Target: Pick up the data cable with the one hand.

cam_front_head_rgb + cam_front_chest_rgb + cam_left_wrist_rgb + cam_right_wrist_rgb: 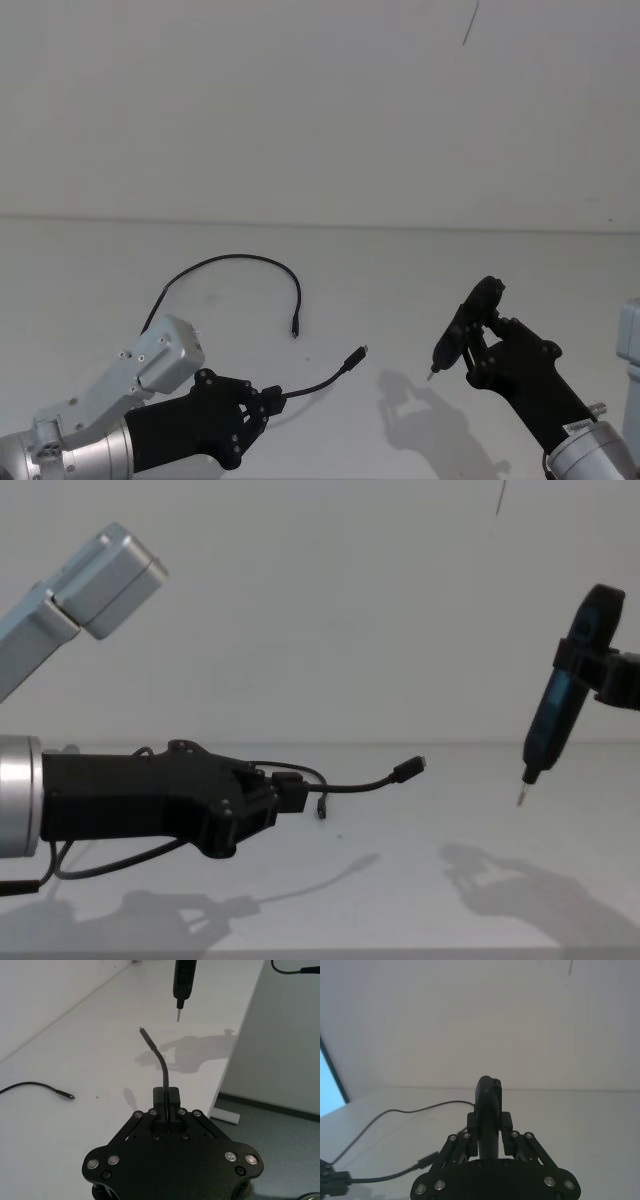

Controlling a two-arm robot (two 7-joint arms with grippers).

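My black angular left claw [273,398] pinches the thin black data cable [165,1077], near end raised, far end lying on the white bench [450,270].

One long, thin black data cable [240,258]; one slim dark pen-like tool [445,350]; two black angular grippers, the left gripper [268,400] and the right gripper [472,335]; one white bench [420,270].

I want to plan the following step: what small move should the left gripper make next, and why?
Probably raise the left gripper a little, jaws shut: it pinches the data cable behind one plug, while the far plug seems to lie on the table.
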